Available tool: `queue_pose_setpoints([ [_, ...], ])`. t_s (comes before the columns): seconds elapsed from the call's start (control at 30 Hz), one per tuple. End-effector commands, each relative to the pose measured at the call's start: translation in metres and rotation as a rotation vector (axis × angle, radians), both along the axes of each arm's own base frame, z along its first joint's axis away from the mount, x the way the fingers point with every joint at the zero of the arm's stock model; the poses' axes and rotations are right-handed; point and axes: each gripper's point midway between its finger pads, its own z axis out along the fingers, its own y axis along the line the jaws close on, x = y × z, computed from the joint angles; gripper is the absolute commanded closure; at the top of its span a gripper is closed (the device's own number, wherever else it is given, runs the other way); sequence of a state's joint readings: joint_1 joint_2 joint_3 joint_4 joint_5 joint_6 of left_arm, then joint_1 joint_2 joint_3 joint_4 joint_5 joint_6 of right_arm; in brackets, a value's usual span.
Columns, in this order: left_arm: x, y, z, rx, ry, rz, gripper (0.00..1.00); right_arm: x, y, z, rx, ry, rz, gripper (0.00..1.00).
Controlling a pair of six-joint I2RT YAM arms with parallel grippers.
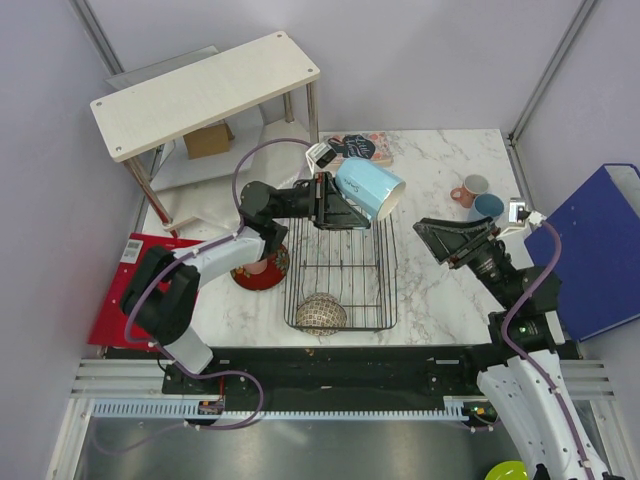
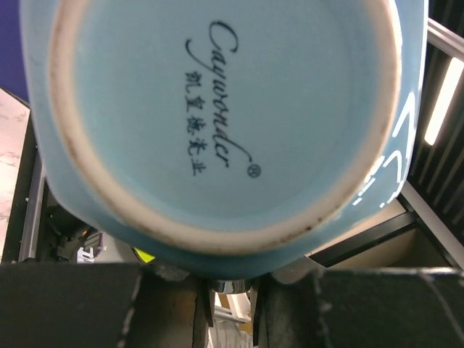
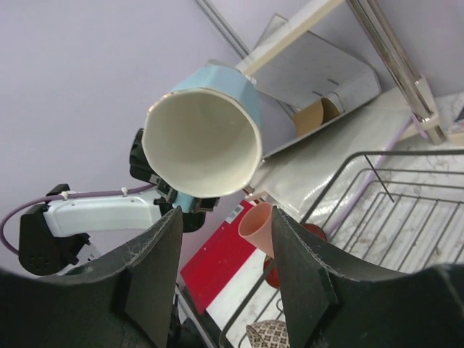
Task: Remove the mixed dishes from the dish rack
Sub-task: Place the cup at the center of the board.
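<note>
My left gripper [image 1: 335,205] is shut on a light blue mug [image 1: 368,190] and holds it tilted in the air above the far end of the black wire dish rack [image 1: 385,262]. The mug's base [image 2: 225,123] fills the left wrist view above my fingertips [image 2: 167,304]. My right gripper [image 1: 437,243] is open and empty to the right of the rack, facing the mug's mouth [image 3: 203,138]. A speckled bowl [image 1: 320,313] lies in the rack's near end. A salmon-pink tumbler [image 3: 257,226] stands on a dark red plate [image 1: 278,272] left of the rack. A salmon-pink mug [image 1: 470,188] and a second light blue mug [image 1: 488,205] stand at far right.
A white wooden shelf [image 1: 205,90] stands at the back left with a cardboard box [image 1: 207,140] under it. A book [image 1: 360,147] lies behind the rack. A red mat [image 1: 120,290] lies at the left edge and a blue folder [image 1: 600,250] at the right.
</note>
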State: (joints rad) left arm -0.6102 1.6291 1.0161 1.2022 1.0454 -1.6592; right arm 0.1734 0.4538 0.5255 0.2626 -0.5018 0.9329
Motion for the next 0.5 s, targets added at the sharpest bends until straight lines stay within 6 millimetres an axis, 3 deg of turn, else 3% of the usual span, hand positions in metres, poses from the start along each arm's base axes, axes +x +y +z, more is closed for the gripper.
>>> queue_pose_setpoints([
  [0.0, -0.042, 0.027, 0.065, -0.294, -0.361, 0.018, 0.98, -0.009, 0.004, 0.030, 0.051, -0.106, 0.043, 0.41],
  [0.2, -0.048, 0.016, 0.058, -0.283, -0.344, -0.007, 0.98, 0.000, 0.007, 0.037, 0.080, -0.122, 0.064, 0.41],
  [0.47, -0.063, -0.006, 0.049, -0.275, -0.325, -0.061, 0.98, 0.023, 0.012, 0.032, 0.065, -0.099, 0.063, 0.41],
])
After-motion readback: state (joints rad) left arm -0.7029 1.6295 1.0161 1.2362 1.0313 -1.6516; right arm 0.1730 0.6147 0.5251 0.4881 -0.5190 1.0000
